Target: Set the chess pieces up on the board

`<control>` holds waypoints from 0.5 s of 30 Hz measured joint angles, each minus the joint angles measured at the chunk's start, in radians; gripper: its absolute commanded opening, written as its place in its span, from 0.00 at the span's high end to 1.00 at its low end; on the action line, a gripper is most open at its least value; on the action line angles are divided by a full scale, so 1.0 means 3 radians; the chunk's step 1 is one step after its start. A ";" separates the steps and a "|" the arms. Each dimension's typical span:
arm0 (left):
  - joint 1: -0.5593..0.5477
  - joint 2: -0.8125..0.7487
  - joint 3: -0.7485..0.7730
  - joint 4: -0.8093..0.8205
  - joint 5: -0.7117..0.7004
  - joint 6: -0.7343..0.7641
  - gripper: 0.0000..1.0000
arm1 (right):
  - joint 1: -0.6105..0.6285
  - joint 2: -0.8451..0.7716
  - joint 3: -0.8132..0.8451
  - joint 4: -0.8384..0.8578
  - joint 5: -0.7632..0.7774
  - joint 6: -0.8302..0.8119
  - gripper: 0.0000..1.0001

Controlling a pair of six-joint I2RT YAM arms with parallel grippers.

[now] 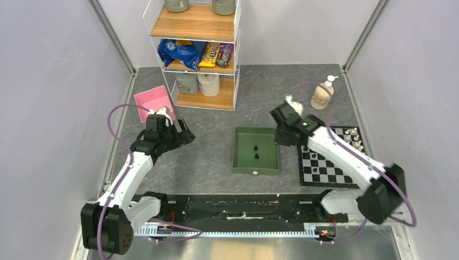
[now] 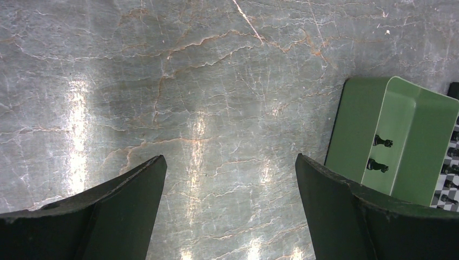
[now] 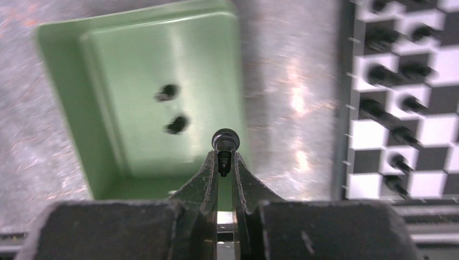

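Note:
My right gripper [image 3: 224,158] is shut on a small black chess piece [image 3: 224,142] and holds it above the right part of the green tray [image 3: 65,103]. Two more black pieces [image 3: 166,93] lie in the tray; they also show in the top view [image 1: 255,147] and in the left wrist view [image 2: 382,143]. The checkered board [image 1: 330,172] lies right of the tray, partly under my right arm, with black pieces [image 3: 381,75] standing on its near squares and white pieces [image 1: 354,135] at its far edge. My left gripper [image 1: 188,134] is open and empty over bare table, left of the tray.
A cream soap pump bottle [image 1: 322,95] stands behind the board. A wire shelf [image 1: 195,54] with snacks and rolls stands at the back. A pink box [image 1: 153,102] lies behind my left gripper. Grey walls close both sides.

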 measured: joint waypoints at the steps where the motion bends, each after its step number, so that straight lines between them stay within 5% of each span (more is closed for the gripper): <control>1: 0.0000 0.0000 0.0000 0.0000 0.0000 0.0000 0.04 | -0.0109 -0.0165 -0.0131 -0.0039 0.0025 0.0031 0.87; 8: 0.0000 0.0010 0.0000 0.0003 0.0008 0.0000 0.04 | -0.0941 -0.1012 -0.1033 -0.0359 0.0015 0.0160 0.87; 15: 0.0000 0.0034 0.0000 0.0010 0.0028 0.0000 0.04 | -0.1339 -0.1007 -0.1382 -0.0342 -0.0146 0.0165 0.86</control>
